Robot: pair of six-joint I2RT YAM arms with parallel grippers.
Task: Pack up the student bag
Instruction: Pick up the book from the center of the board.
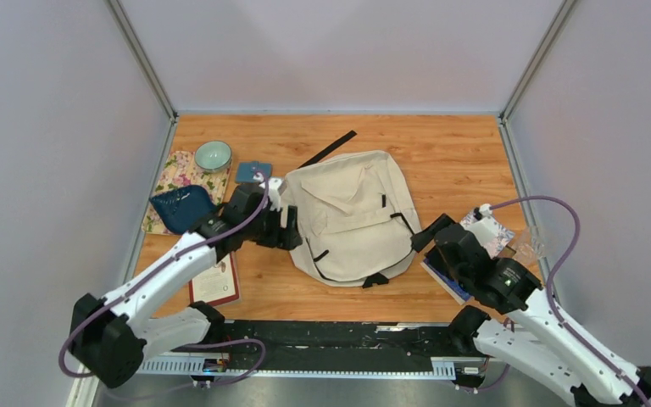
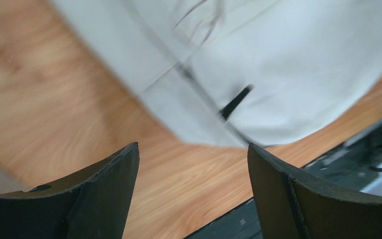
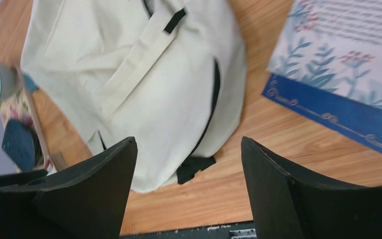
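The student bag, a large cream fabric backpack with black zippers and buckles, lies flat in the middle of the wooden table. My left gripper is open and empty at the bag's left edge. In the left wrist view, which is blurred, the bag lies just beyond the open gripper. My right gripper is open and empty at the bag's right lower edge. In the right wrist view the bag fills the space ahead of the open gripper.
A blue book with a floral cover lies right of the bag, under my right arm. On the left are a floral cloth, a dark blue dish, a pale green bowl, a small blue pouch and a book. A black strap lies behind the bag.
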